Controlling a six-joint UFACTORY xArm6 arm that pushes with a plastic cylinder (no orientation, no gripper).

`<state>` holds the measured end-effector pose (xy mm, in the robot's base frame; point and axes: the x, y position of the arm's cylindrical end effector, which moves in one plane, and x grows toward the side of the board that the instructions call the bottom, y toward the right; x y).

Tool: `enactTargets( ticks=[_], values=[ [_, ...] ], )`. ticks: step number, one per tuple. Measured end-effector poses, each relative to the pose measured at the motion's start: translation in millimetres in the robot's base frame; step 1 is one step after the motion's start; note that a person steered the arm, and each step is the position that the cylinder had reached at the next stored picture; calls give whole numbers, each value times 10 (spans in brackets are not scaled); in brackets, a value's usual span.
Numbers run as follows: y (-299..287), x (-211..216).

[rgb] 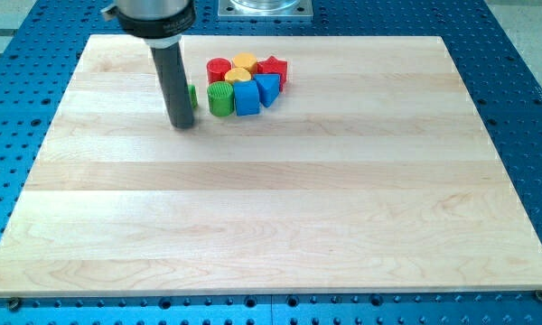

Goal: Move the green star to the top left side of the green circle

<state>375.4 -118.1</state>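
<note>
My tip [182, 125] rested on the wooden board [271, 217], a bare rod holding nothing. The green star [191, 96] sat just behind it, touching or nearly so and mostly hidden by the rod. The green circle [220, 100] stood just to the tip's right. Further right and toward the view's top clustered a blue cube [246, 97], blue block [267, 88], red cylinder [219, 69], red star [273, 68] and two yellow blocks [243, 67].

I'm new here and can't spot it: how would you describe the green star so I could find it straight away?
Look at the wooden board, near its top edge, where a cluster of coloured blocks sits. Left of the cluster stands the green circle. Further left, a green sliver peeks from behind my tip: the green star, the only block mostly hidden by the rod.
</note>
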Motion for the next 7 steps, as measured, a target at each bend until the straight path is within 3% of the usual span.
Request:
enactTargets(
  ticks=[2,3,7],
  values=[
    [-618,-349],
    [-470,-626],
    [-112,-604]
  ],
)
